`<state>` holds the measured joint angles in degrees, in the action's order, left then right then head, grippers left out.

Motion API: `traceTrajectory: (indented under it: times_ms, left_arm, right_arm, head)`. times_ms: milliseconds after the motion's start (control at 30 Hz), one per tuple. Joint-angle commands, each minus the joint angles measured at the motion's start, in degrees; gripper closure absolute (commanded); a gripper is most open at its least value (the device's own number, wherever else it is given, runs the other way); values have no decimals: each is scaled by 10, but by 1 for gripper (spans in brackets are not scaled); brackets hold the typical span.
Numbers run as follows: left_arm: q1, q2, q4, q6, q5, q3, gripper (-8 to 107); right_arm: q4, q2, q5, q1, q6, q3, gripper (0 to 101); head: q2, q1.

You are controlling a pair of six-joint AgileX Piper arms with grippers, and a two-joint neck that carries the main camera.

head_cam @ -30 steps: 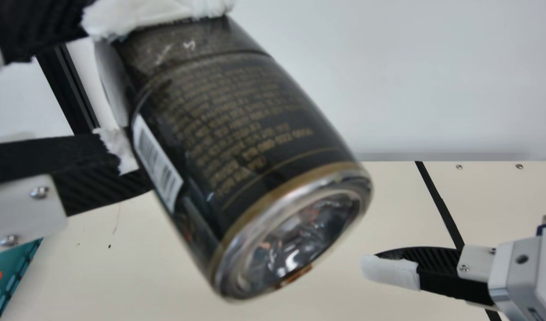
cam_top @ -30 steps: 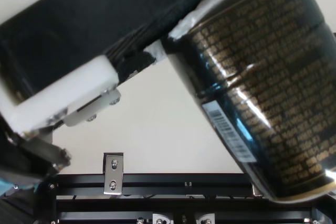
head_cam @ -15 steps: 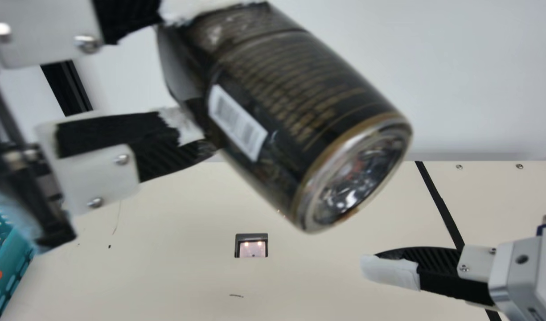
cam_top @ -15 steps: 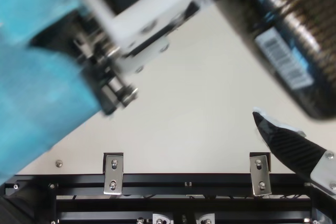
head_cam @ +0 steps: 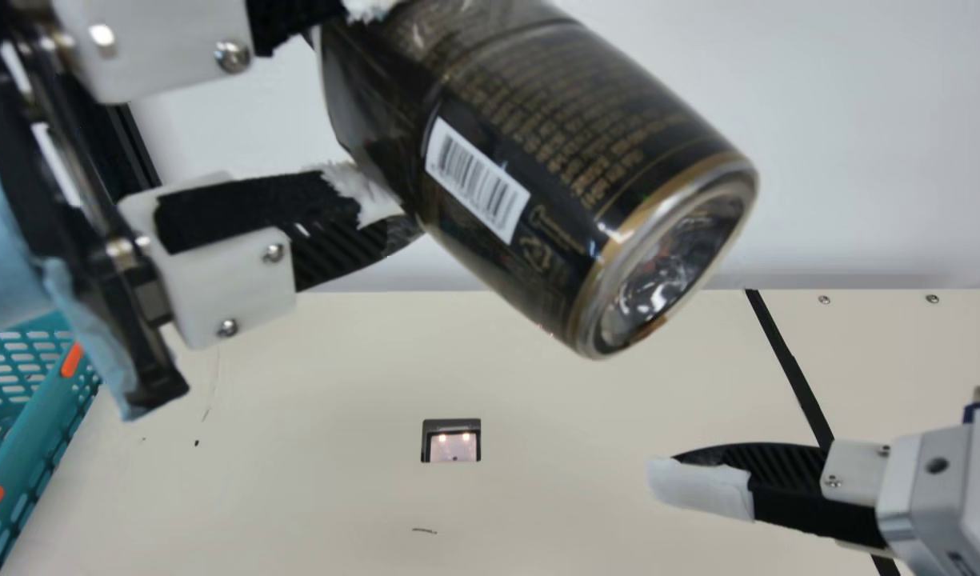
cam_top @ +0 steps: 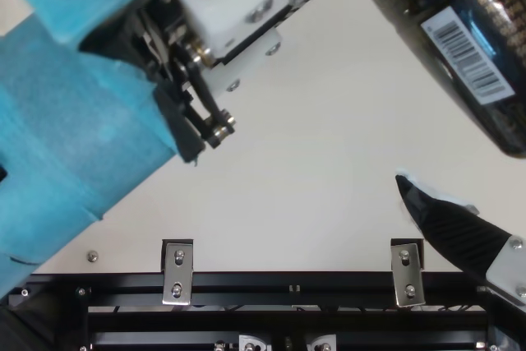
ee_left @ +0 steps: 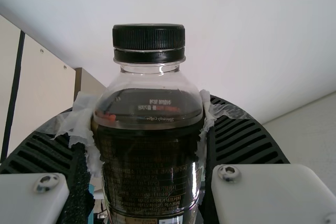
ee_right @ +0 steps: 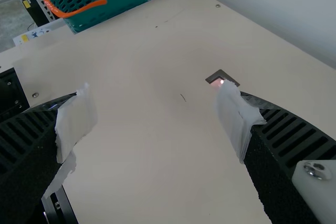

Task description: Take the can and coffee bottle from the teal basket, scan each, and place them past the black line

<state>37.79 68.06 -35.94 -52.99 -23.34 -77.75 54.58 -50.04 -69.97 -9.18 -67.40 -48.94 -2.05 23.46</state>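
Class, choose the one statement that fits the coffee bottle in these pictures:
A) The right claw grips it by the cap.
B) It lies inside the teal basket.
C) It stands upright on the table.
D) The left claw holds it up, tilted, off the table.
D, because the left claw has its fingers on both sides of the coffee bottle, whose base slants out in the air above the table.

Pale wall [head_cam: 842, 144] beyond cream table [head_cam: 554, 496]
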Motion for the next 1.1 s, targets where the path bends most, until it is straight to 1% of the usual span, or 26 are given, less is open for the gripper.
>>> traceTrajectory:
  times_ms: [0, 300, 333, 433, 533, 633, 700, 833, 933, 1067]
  left_arm:
    - [0, 0, 0, 0, 0, 0, 89]
    - [0, 0, 0, 0, 1, 0, 89]
    - [-6, 0, -18, 18, 0, 2, 89]
    - [-18, 2, -22, 26, -6, 6, 89]
    - [-46, 8, -39, 50, -24, 12, 89]
    - [-84, 17, -65, 80, -56, 15, 89]
    - [-115, 25, -95, 103, -83, 18, 89]
    - [-198, 45, -175, 161, -146, 32, 89]
    - [-270, 66, -241, 207, -205, 47, 89]
    - [-354, 95, -307, 258, -274, 70, 89]
  right_arm:
    - [0, 0, 0, 0, 0, 0, 0]
    - [0, 0, 0, 0, 0, 0, 0]
    - [0, 0, 0, 0, 0, 0, 0]
    - [0, 0, 0, 0, 0, 0, 0]
    - [0, 0, 0, 0, 0, 0, 0]
    - [0, 0, 0, 0, 0, 0, 0]
    - [0, 0, 0, 0, 0, 0, 0]
    - [0, 0, 0, 0, 0, 0, 0]
    - [0, 0, 0, 0, 0, 0, 0]
    - [0, 0, 0, 0, 0, 0, 0]
  head:
    - [-2, 15]
    - [-2, 15]
    - [-2, 15]
    - [-2, 15]
    - [-2, 15]
    - [-2, 15]
    - [-2, 15]
    - [-2, 15]
    - [-2, 15]
    - [-2, 15]
